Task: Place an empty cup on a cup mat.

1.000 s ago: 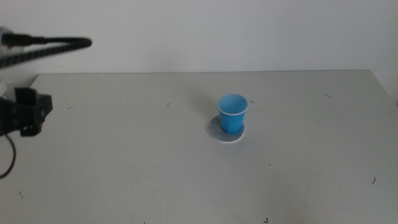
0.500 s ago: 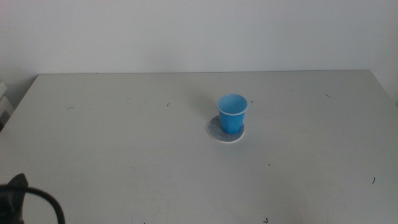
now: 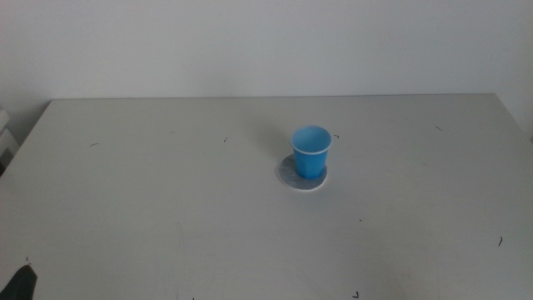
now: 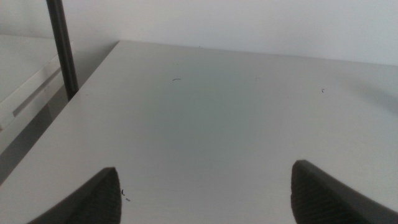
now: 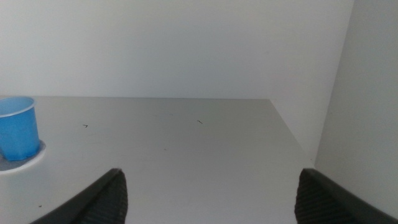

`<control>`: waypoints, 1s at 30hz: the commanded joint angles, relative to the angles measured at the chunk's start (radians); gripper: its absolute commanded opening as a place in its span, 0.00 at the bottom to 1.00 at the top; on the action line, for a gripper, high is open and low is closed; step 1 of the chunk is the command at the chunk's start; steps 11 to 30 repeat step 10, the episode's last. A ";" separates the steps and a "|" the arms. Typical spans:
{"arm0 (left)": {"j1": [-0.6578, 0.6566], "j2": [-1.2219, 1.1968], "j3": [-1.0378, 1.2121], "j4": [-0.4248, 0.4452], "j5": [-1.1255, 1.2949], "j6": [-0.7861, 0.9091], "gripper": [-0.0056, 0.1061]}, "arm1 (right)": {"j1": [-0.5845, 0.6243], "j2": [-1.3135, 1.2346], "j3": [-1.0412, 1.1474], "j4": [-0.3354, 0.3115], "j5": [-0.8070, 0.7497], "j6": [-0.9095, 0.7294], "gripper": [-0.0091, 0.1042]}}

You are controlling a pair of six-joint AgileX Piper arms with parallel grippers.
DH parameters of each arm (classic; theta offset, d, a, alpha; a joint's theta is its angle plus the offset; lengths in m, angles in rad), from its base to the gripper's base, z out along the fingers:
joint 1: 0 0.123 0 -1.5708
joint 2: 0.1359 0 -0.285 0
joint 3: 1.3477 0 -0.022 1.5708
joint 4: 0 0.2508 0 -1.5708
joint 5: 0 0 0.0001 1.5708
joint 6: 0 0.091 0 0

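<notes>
The blue cup [image 3: 311, 152] stands upright on the grey cup mat [image 3: 289, 172] near the middle of the table, a little off the mat's centre toward the right. Both also show in the right wrist view, the cup [image 5: 17, 127] on the mat [image 5: 28, 162]. My left gripper [image 4: 205, 193] is open and empty over the table's front left corner; only a dark bit of it [image 3: 23, 282] shows in the middle view. My right gripper [image 5: 211, 196] is open and empty, off to the right and out of the middle view.
The grey table [image 3: 166, 208] carries small dark specks. A white wall stands behind it. In the left wrist view a dark pole [image 4: 62, 46] stands past the table's left edge.
The left arm has drawn back from the left side of the middle view down to the bottom left corner, nearly out of view. The cup and mat have not moved.
</notes>
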 commanded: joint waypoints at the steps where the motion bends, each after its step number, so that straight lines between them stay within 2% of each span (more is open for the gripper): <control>1: 0.001 -0.011 -0.003 -0.010 -0.059 -0.014 0.99 | 0.002 -0.019 -0.012 -0.009 -0.078 -0.008 0.91; 30: 0.001 -0.049 -0.003 -0.010 -0.044 -0.014 0.99 | 0.002 -0.019 -0.012 -0.009 -0.078 -0.008 0.91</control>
